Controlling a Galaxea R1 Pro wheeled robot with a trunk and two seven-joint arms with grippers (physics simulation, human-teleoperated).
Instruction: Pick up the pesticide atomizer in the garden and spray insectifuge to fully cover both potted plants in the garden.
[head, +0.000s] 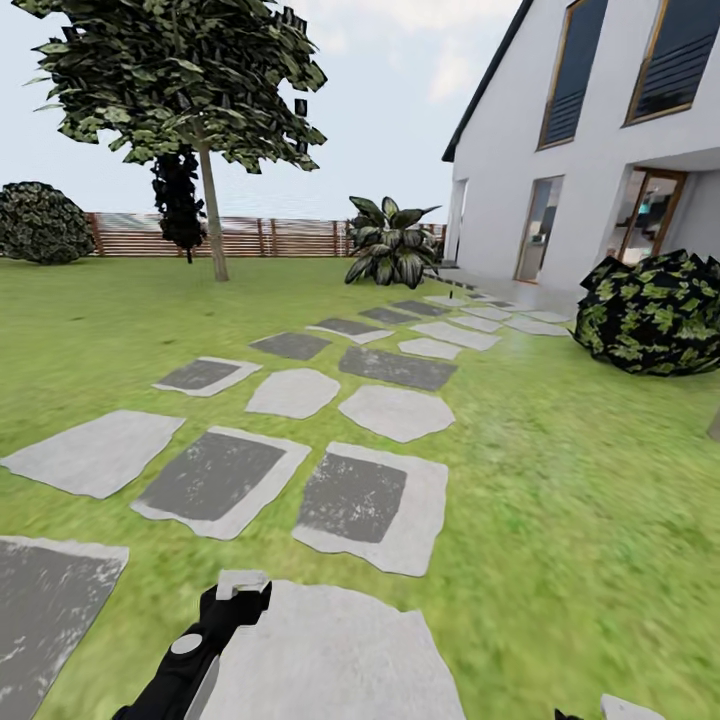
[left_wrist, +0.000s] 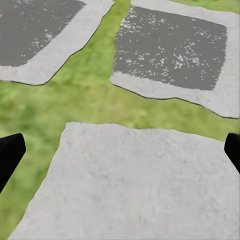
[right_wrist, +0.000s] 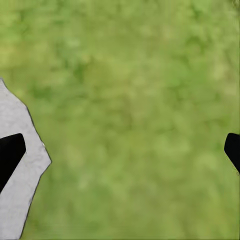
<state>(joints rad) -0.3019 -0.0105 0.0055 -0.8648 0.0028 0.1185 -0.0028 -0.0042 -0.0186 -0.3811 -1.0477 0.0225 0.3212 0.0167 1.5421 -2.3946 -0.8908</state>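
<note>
While I face along the garden (head: 600, 480), a trail of stepping stones (head: 375, 505) runs ahead of me over the lawn toward the white house (head: 600, 140) on my right. Some slabs are pale grey, others have dark grey centres. My left gripper (head: 240, 592) hangs low over a large pale slab (head: 330, 655) at the near end of the trail, with nothing between its fingers. From the left wrist camera I see its two dark fingertips (left_wrist: 10, 155) at the picture's edges, spread wide, with that same pale slab (left_wrist: 135, 185) and two dark-centred stones (left_wrist: 172, 47) beyond. My right gripper (right_wrist: 120, 152) is likewise spread and empty; its fingertips (right_wrist: 9, 152) frame plain grass (right_wrist: 135, 110), with the edge of a pale stone (right_wrist: 17, 165) beside one tip.

Farther off, a thin-trunked tree (head: 205, 120) stands on the lawn before a brown slatted fence (head: 260, 237). A broad striped-leaf plant (head: 388, 240) grows near the house corner, a round dark bush (head: 650, 312) sits by the house on the right, and another bush (head: 40, 222) sits at the far left by the fence.
</note>
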